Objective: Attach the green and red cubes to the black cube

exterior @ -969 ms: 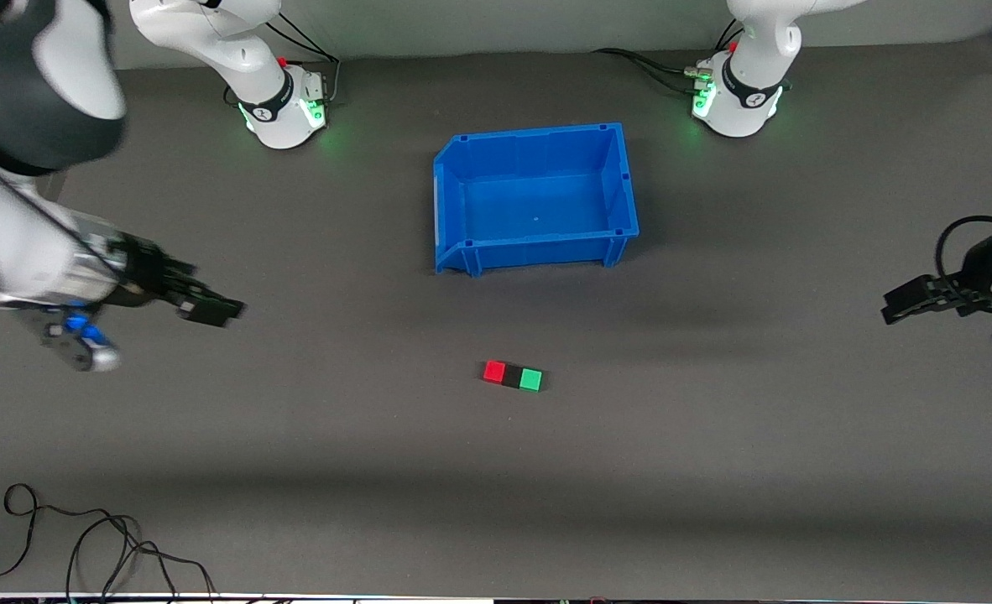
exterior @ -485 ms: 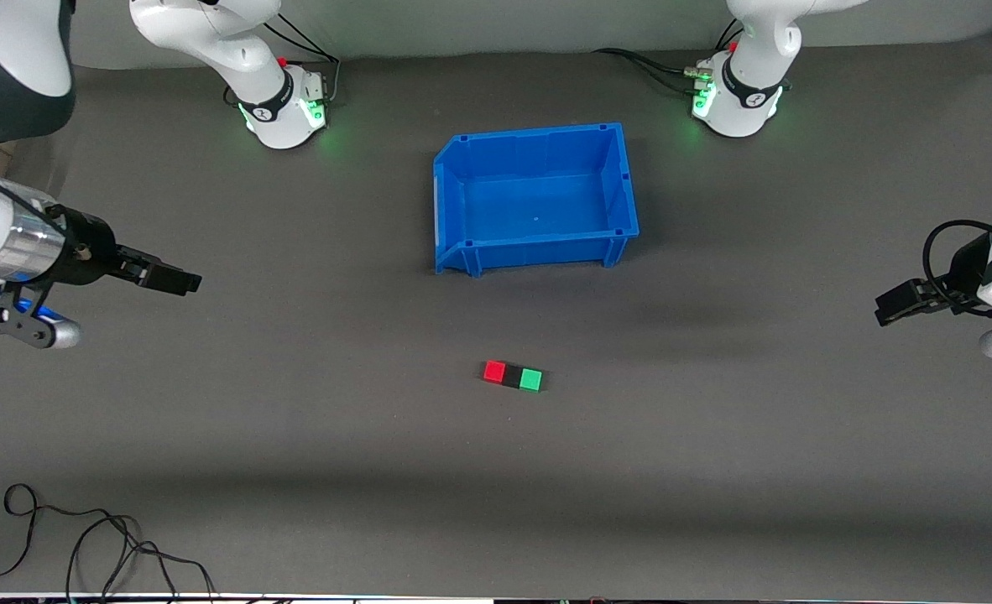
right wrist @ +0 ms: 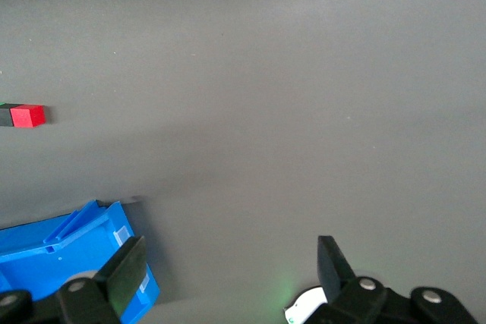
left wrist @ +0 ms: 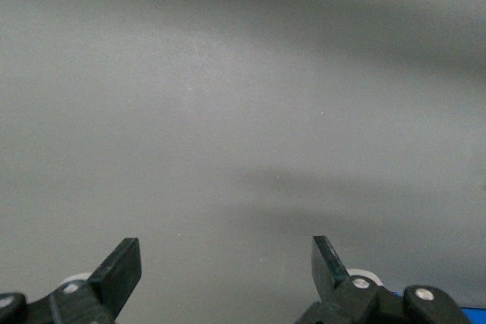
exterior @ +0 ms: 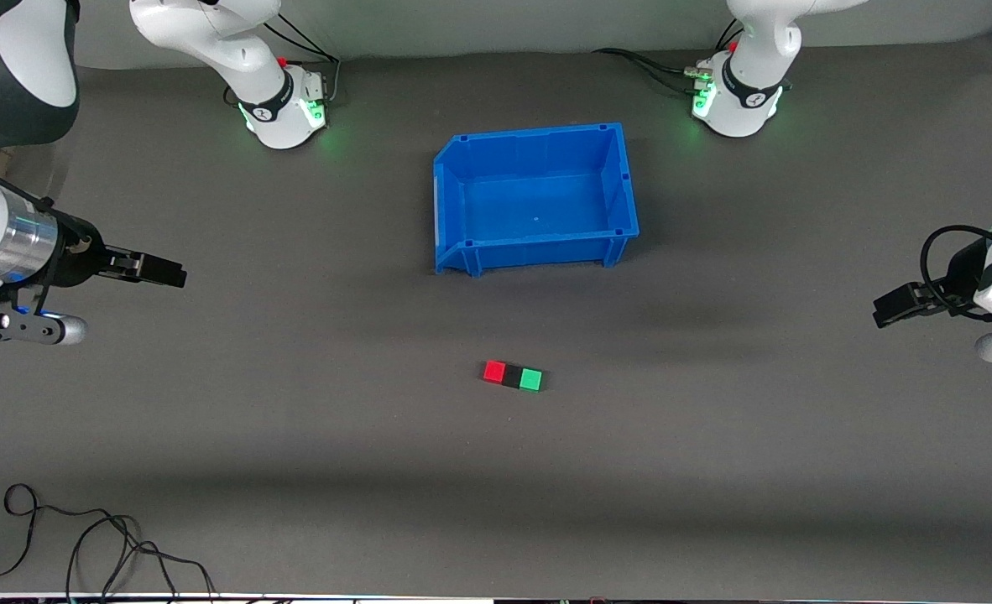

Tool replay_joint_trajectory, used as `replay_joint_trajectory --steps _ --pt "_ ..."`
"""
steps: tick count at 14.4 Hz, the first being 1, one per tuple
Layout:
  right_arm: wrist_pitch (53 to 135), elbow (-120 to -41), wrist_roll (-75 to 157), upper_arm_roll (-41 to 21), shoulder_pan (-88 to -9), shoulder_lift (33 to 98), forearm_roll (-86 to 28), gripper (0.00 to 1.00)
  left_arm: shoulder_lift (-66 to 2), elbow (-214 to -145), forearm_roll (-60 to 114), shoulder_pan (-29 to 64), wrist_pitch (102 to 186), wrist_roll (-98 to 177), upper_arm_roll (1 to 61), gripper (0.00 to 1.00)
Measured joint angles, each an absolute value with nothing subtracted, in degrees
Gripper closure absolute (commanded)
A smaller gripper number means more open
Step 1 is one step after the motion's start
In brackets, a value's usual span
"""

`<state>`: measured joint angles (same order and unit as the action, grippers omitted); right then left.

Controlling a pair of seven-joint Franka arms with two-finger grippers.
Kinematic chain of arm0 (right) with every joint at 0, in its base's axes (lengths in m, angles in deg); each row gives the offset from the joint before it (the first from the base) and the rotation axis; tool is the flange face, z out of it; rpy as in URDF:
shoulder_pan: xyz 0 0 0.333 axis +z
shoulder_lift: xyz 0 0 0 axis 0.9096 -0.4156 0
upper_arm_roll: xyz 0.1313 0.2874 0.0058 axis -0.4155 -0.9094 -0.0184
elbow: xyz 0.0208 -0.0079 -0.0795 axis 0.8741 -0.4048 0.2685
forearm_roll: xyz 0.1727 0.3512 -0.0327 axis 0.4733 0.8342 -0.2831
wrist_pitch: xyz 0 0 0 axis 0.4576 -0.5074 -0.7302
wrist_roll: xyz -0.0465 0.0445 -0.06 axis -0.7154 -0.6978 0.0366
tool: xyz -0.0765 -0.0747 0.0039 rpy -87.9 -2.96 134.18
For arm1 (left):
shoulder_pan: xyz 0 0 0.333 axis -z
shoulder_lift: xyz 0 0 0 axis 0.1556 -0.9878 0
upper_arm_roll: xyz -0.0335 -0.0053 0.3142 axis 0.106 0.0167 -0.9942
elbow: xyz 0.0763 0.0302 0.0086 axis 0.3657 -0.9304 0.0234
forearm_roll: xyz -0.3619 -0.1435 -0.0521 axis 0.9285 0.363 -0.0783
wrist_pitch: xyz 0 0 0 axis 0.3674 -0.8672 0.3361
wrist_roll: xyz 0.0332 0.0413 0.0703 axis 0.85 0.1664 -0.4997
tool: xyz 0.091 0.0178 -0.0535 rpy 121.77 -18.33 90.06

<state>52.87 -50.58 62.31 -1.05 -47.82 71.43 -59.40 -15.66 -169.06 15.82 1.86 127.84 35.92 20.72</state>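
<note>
The right gripper [exterior: 156,273] hangs over bare mat [exterior: 294,470] at the right arm's end of the table, well apart from the cubes, its fingers spread with nothing between them. Near the middle of the table, nearer the front camera than the blue bin [exterior: 448,210], the three cubes sit in one tight row: the red cube [exterior: 494,371] toward the right arm's end, the black cube [exterior: 512,376] in the middle, the green cube [exterior: 530,379] toward the left arm's end, each coloured cube touching the black one. The left gripper [exterior: 892,305] hangs over bare mat at the left arm's end, fingers likewise wide apart and empty. Judging from this, the joining looks done and both arms are parked clear; the next move seems to call for nothing more than holding off, or checking that the row holds together, which cannot be told from here. The front view alone shows all three cubes in line. The right wrist view catches only the red cube [right wrist: 28,115] with a sliver of black [right wrist: 4,114] beside it, plus a corner of the bin [right wrist: 68,244]. The left wrist view shows only mat [left wrist: 243,111], a bit of the bin and its own open fingertips [left wrist: 121,269].
</note>
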Motion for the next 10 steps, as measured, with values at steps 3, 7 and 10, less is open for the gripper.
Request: replay_joint_trajectory --steps 3,7,10 --pt "55.8 -55.5 61.6 -4.1 -52.0 74.7 -59.4 0.0 -15.2 -168.9 15.8 1.9 126.1 36.0 20.9 0.0" --pt "61.7 -64.8 55.0 -6.7 -55.8 81.1 -59.5 0.0 -15.3 -169.1 15.8 1.9 125.6 36.6 20.9 0.0" --pt "62.5 -66.8 48.9 -8.4 -59.9 83.1 -59.6 0.0 -15.3 -169.1 15.8 1.9 125.0 37.6 20.9 0.0"
